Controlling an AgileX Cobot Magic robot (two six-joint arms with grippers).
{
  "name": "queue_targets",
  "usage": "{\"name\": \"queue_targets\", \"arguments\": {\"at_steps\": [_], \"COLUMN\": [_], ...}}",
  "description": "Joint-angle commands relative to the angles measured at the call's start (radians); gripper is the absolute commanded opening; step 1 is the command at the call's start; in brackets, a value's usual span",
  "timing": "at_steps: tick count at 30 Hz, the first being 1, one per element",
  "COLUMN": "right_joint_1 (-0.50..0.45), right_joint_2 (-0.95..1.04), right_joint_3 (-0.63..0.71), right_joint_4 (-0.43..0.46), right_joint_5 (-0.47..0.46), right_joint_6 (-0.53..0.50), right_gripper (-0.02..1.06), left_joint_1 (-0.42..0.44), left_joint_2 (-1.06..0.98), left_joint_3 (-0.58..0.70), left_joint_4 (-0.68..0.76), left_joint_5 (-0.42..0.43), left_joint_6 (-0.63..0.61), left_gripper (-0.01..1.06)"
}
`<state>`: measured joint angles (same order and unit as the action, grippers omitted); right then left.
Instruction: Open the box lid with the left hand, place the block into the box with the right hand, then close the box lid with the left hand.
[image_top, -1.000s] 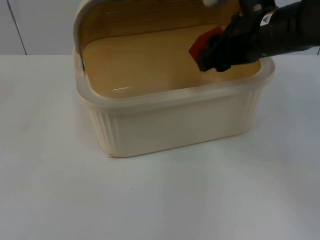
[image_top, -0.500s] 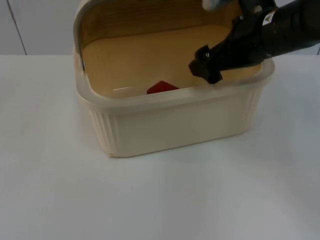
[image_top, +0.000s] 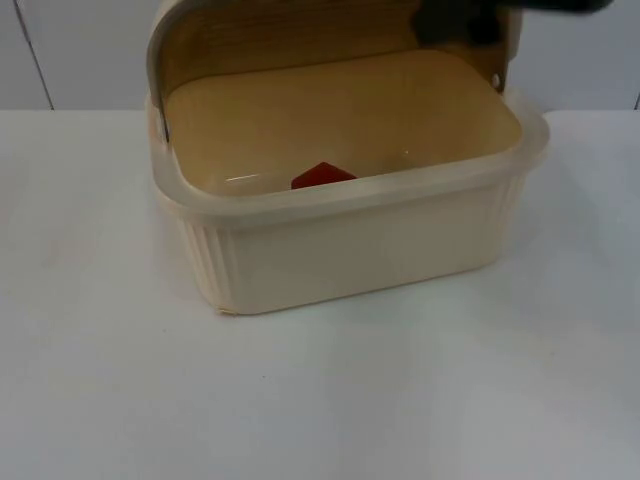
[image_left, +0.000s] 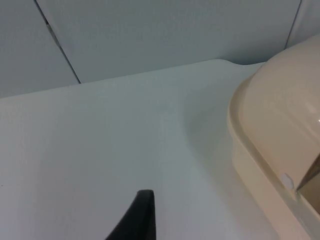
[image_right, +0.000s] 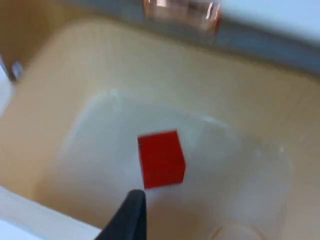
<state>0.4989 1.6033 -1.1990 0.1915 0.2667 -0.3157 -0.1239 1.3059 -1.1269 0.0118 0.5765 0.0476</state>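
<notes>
- The cream box stood on the white table toward its far edge, close to the grey partition wall.
- Its lid stood raised at the back of the box, the wood-coloured inner face turned toward the open cavity.
- The red block lay on the floor of the box, near its middle, partly hidden by the front rim in the top view.
- In the right wrist view the block rested flat on the pale floor, apart from every wall, touching nothing else.
- The right gripper hung above the back right corner of the box, beside the raised lid; it held nothing, and I cannot tell whether its fingers were apart or together.
- One right fingertip pointed down toward the block without touching it.
- The left gripper's fingertip hovered over bare table beside the box's rounded outer wall; I cannot tell whether its fingers were apart or together.
</notes>
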Motion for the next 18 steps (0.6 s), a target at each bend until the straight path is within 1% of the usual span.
{"name": "queue_targets", "arguments": {"at_steps": [1,2,3,5,8,9,11,12,14,15,16,18], "right_joint_1": [0.001,-0.003,-0.012,-0.017,-0.081,-0.081,-0.136,-0.161,-0.225,-0.225,-0.257,-0.312], "right_joint_2": [-0.057,-0.086,-0.122,-0.136,-0.219,-0.219,-0.259,-0.276,-0.309,-0.309,-0.317,-0.327], "right_joint_3": [-0.007,-0.007,-0.007,-0.007,-0.007,-0.007,-0.007,-0.007,-0.007,-0.007,-0.007,-0.007], "right_joint_4": [-0.006,-0.02,-0.066,-0.075,-0.082,-0.082,-0.082,-0.082,-0.096,-0.096,-0.121,-0.206], "right_joint_5": [0.022,0.03,0.038,0.043,0.094,0.094,0.154,0.165,0.168,0.168,0.168,0.197], "right_joint_6": [0.003,0.003,0.003,0.004,0.152,0.152,0.197,0.209,0.222,0.222,0.222,0.246], "right_gripper": [1.04,1.04,1.04,1.04,1.04,1.04,1.04,1.04,1.04,1.04,1.04,1.04], "left_joint_1": [-0.006,-0.006,-0.006,-0.006,-0.006,-0.006,-0.006,-0.006,-0.006,-0.006,-0.006,-0.006], "left_joint_2": [0.001,0.001,0.001,0.001,0.001,0.001,0.001,0.001,0.001,0.001,0.001,0.001], "left_joint_3": [-0.007,-0.007,-0.007,-0.007,-0.007,-0.007,-0.007,-0.007,-0.007,-0.007,-0.007,-0.007], "left_joint_4": [0.0,0.0,0.0,0.0,0.0,0.0,0.0,0.0,0.0,0.0,0.0,0.0], "left_joint_5": [0.01,0.014,0.015,0.015,0.015,0.015,0.015,0.015,0.015,0.015,0.015,0.012], "left_joint_6": [-0.001,-0.001,-0.001,-0.001,-0.001,-0.001,-0.001,-0.001,-0.001,-0.001,-0.001,-0.001], "left_gripper": [1.05,1.05,1.05,1.05,1.05,1.05,1.05,1.05,1.05,1.05,1.05,1.05]}}
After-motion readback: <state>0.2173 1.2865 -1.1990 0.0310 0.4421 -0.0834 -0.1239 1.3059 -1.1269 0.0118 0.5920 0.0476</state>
